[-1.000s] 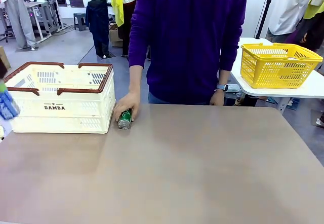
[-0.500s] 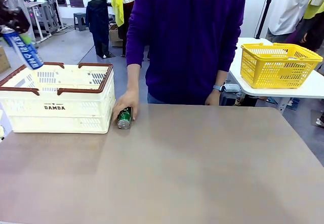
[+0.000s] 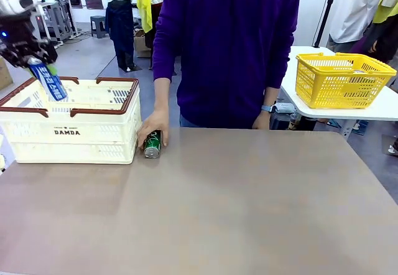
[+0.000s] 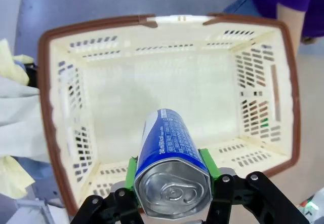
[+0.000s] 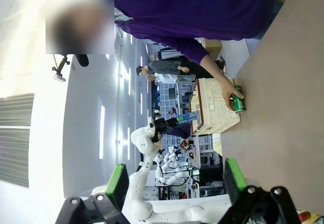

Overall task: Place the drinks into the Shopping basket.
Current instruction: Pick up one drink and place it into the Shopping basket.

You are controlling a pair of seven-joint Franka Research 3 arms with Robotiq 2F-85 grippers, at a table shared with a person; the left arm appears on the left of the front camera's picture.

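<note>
Bright, even indoor light — soft faint shadows, wide-angle warping at wrist-view edges

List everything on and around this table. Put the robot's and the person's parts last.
Grey-brown table: one, fills the foreground.
Cream-white slotted plastic crate with dark brown rim: one, on the table's far left.
Blue slim drink can with white lettering: one, tilted over the crate's opening, held in the left gripper.
Green slim drink can: one, on its side on the table beside the crate, under the person's hand.
Yellow mesh basket: one, on a white side table, far right.
Left gripper: black with green pads, shut on the blue can.
Right gripper: open, holding nothing.
Person's hand: resting on the green can.
</note>
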